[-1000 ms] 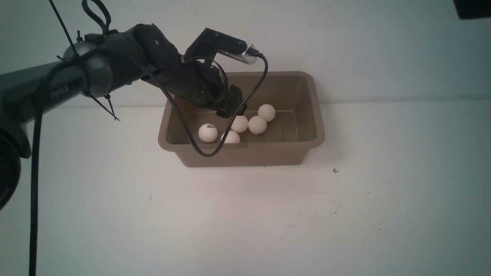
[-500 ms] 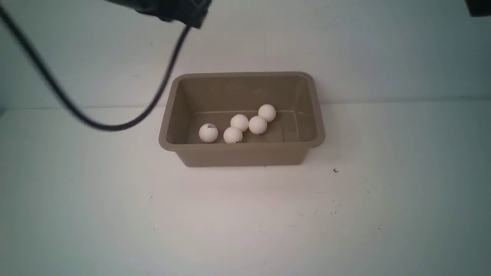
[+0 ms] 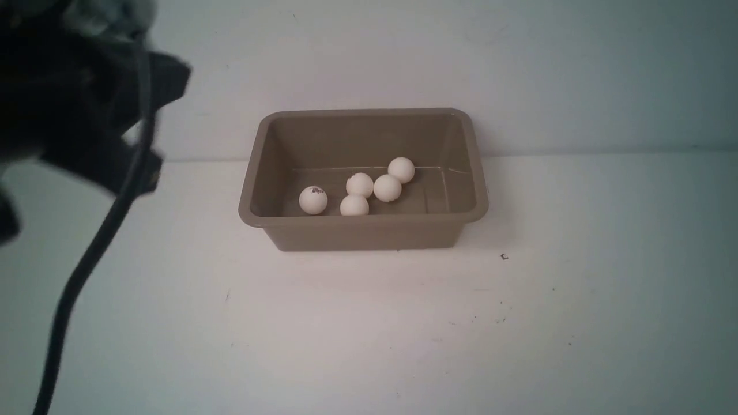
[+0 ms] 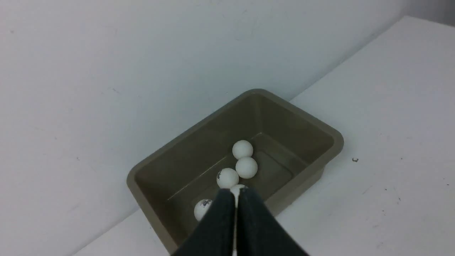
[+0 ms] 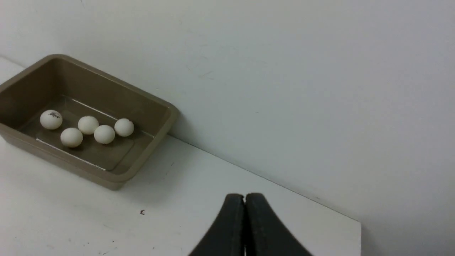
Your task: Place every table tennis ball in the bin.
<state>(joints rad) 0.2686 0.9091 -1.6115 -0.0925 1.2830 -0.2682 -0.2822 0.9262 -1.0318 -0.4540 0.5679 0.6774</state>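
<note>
All five table tennis balls [image 3: 358, 187] sit in the bin [image 3: 363, 230] at frame centre w/ none seen on the white surface [image 3: 369, 334], so task looks done; left claw [image 4: 235, 192] & right claw [image 5: 245, 196] both pinched closed, empty.

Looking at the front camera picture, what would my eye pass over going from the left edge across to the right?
Left arm, blurred and close to the camera → left wall of the bin → ball with a dark printed mark → the other four table tennis balls clustered inside → bin's right rim → small dark speck on the table.
</note>
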